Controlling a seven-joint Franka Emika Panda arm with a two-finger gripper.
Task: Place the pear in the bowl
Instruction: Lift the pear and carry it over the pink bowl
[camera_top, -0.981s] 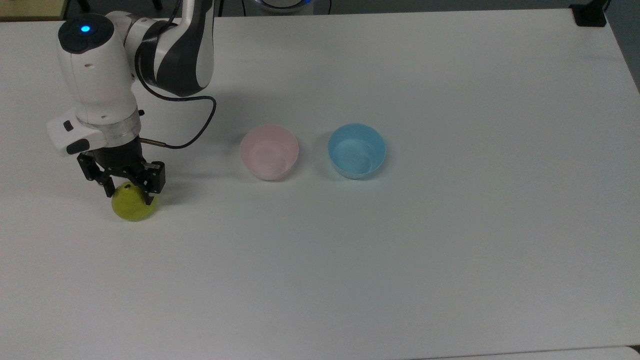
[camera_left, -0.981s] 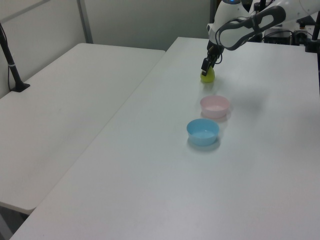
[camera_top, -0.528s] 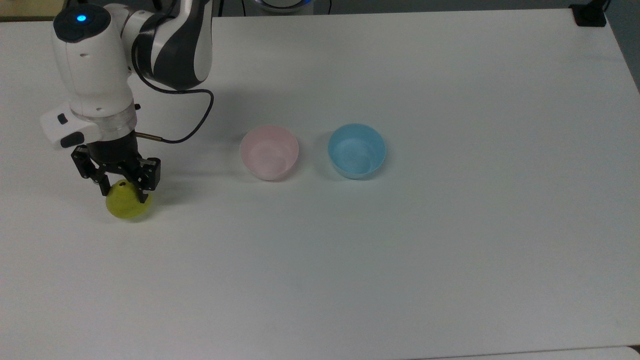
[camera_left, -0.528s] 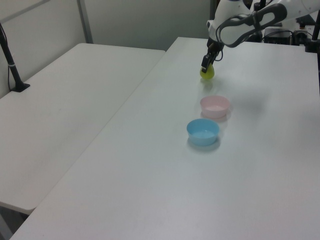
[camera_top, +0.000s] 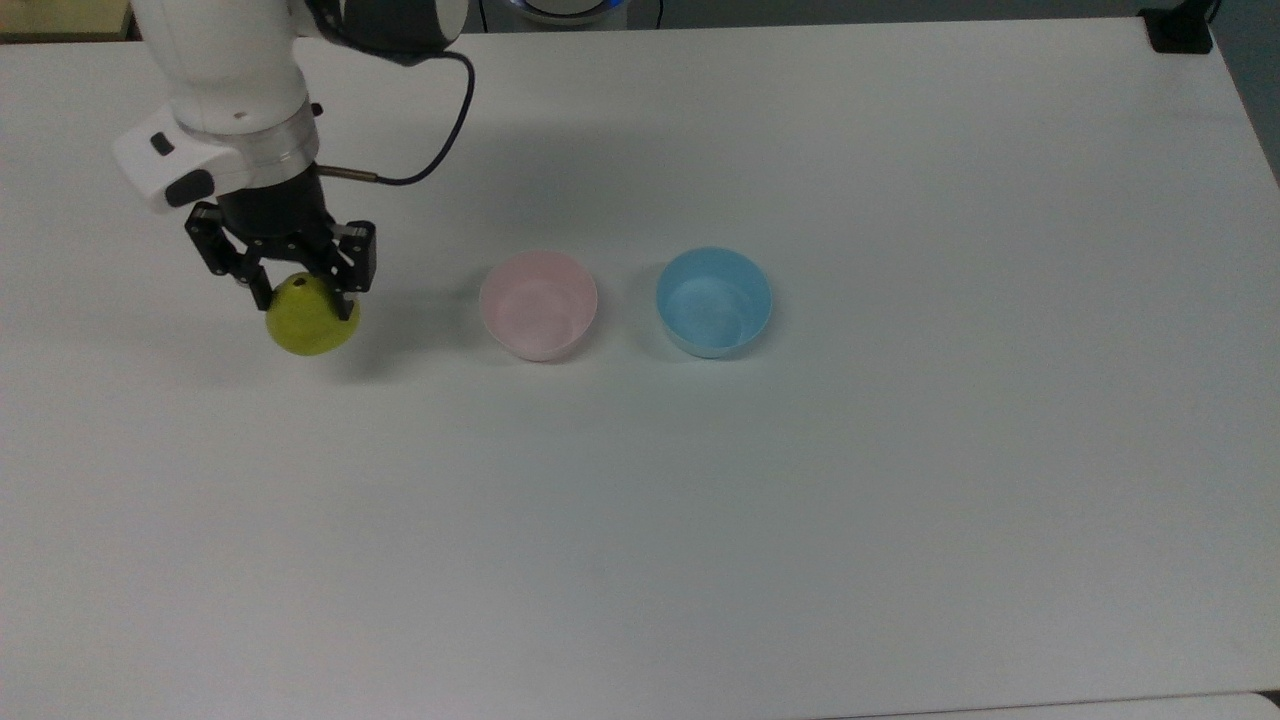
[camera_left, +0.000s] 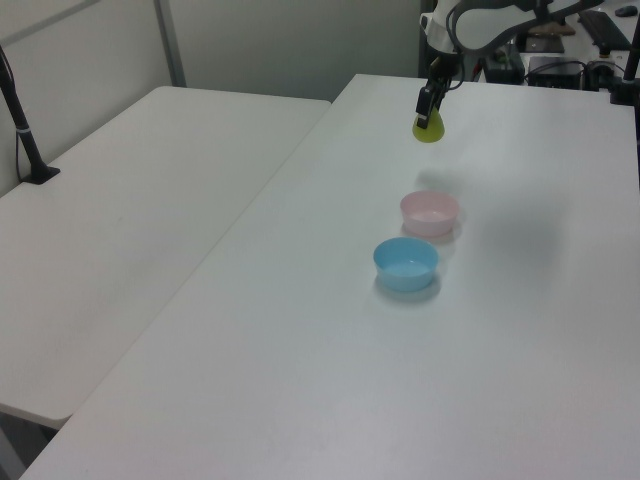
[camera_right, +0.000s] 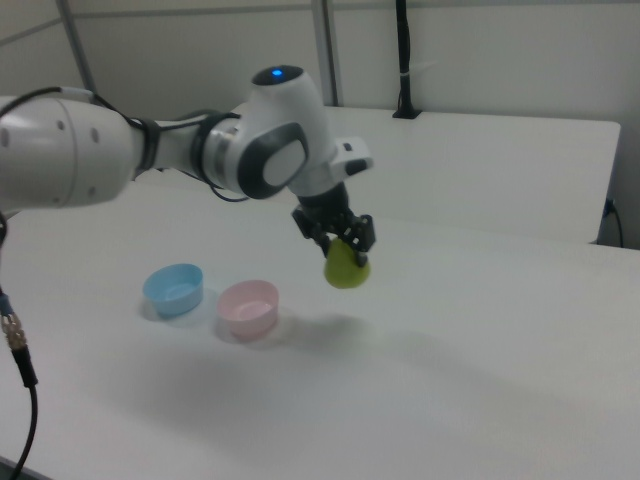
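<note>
jaws clenched on pear (camera_top: 310, 318) held off table (camera_top: 800, 500), narrow top partly hidden, bowl (camera_top: 538, 304) apart

The yellow-green pear (camera_top: 310, 318) hangs stem-up above the table, at nine o'clock from the bowl (camera_top: 538, 304). The pale pink bowl sits upright, unfilled.

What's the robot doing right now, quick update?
Gripper shut on pear, lifted clear of the table. Pink bowl empty, waiting to the top view's right. Path clear.
</note>
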